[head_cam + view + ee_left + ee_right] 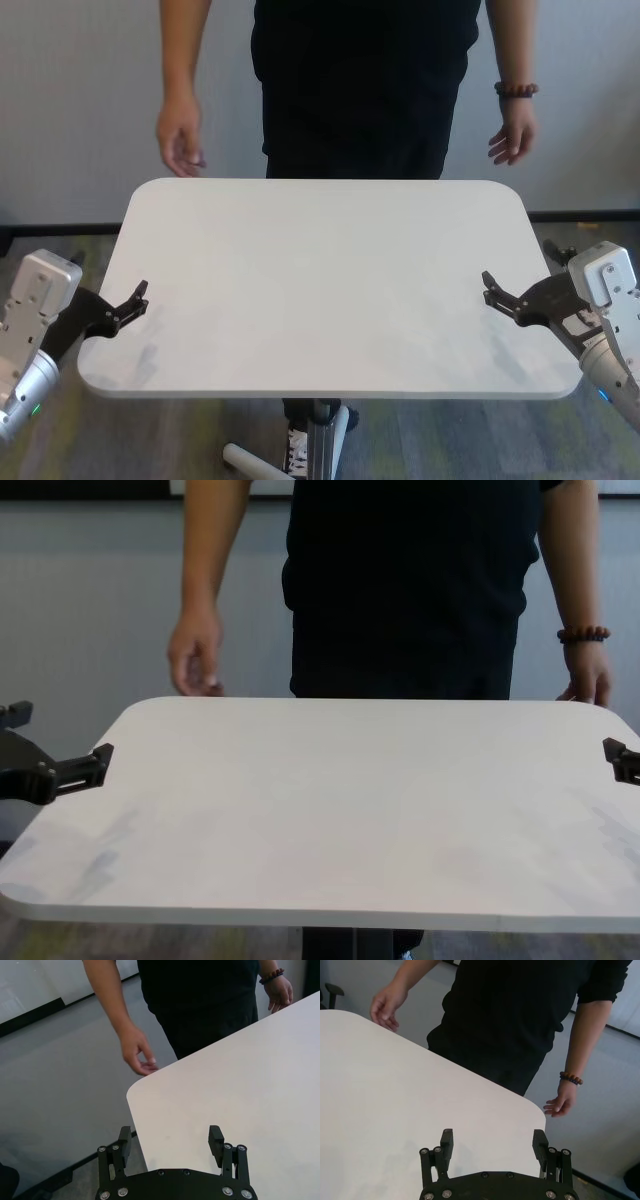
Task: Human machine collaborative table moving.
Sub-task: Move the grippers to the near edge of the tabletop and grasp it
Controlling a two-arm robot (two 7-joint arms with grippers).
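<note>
The white table (330, 280) stands in front of me on a metal post (318, 440). The human (360, 80), in black, stands at its far edge. Both hands hang just off the far corners: one hand (180, 140) and the braceleted hand (512, 135), neither holding the top. My left gripper (140, 298) is open at the table's left edge, also seen in the left wrist view (170, 1137), with the edge running between its fingers. My right gripper (490, 287) is open at the right edge, also seen in the right wrist view (493, 1139).
A grey wall with a dark baseboard (60, 228) runs behind the human. Carpeted floor lies all around. The table's base foot (250, 462) sticks out below the near edge. A dark chair part (332, 990) shows far off.
</note>
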